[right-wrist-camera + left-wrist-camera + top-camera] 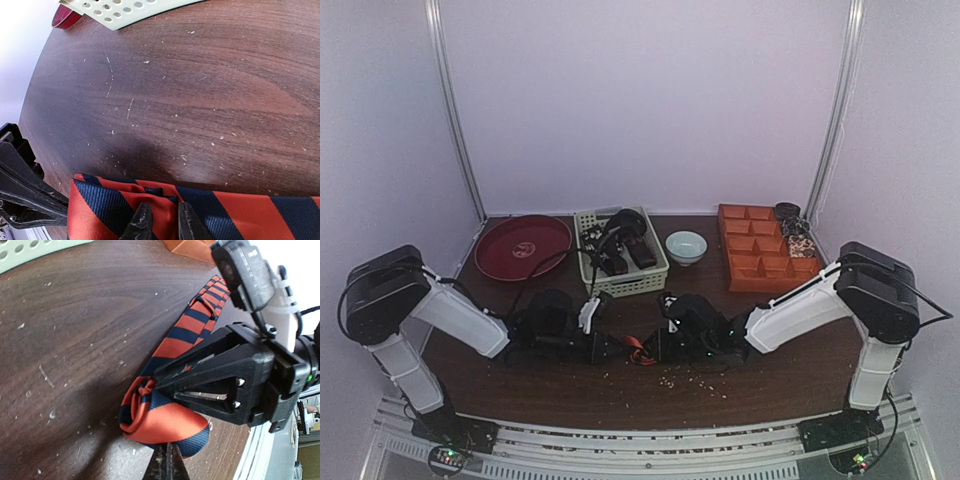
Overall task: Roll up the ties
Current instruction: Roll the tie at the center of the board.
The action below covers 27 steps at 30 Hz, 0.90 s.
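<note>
Striped tie (172, 422) (orange-red with dark navy bars) lies on the worktop (75, 340), one end coiled into a loose roll, the rest running flat away behind the right pincer (161, 212). Right pincer is clamped on the roll, fabric showing between its fingertips. Left pincer (167, 457) sits at the opposite side of the roll, tips drawn close together against the fabric edge; cannot tell whether it has caught any cloth. Beyond both pincers stands a pale basket (625, 285) holding dark ties (640, 250). Pale crumbs dot the worktop around the pincers.
</note>
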{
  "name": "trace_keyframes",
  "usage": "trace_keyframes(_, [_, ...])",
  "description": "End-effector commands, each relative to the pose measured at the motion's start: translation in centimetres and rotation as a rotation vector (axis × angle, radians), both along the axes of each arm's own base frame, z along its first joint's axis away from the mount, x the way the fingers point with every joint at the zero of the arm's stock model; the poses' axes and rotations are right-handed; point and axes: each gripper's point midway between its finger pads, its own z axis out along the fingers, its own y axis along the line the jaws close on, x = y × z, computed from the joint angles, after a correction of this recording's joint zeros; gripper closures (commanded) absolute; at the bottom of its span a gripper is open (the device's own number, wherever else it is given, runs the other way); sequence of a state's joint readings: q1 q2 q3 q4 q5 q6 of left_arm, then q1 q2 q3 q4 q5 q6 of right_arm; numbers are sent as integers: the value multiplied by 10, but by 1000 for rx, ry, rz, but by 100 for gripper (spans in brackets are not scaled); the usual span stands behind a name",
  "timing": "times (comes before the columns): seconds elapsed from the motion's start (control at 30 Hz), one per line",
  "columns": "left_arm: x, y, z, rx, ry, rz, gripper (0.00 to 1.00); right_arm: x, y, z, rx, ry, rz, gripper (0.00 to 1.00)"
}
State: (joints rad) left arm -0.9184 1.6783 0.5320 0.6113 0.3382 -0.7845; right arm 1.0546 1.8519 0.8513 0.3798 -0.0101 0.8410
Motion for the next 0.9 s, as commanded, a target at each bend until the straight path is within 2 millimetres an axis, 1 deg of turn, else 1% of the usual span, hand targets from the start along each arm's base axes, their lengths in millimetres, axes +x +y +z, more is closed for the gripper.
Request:
trace_keyframes(0.0, [3, -14, 12, -43, -41, -39, 100, -1, -15, -5, -24, -2, -18, 80])
trace_keyframes(0.17, [4, -21, 12, -57, -35, -56, 100, -1, -16, -3, 0, -3, -16, 82])
trace_keyframes(0.27, [6, -27, 16, -69, -38, -68, 100, -1, -16, -2, 26, -2, -13, 84])
trace_keyframes(0.4, [8, -34, 18, -73, -48, -81, 100, -2, -20, -6, 33, 10, -19, 85])
trace_keyframes(0.73, [12, -48, 12, -64, -43, -102, 100, 5, -40, -2, 27, -18, -77, 86])
trace_keyframes(0.87, [16, -52, 12, -55, -53, -103, 100, 8, -48, -3, 18, -37, -108, 82])
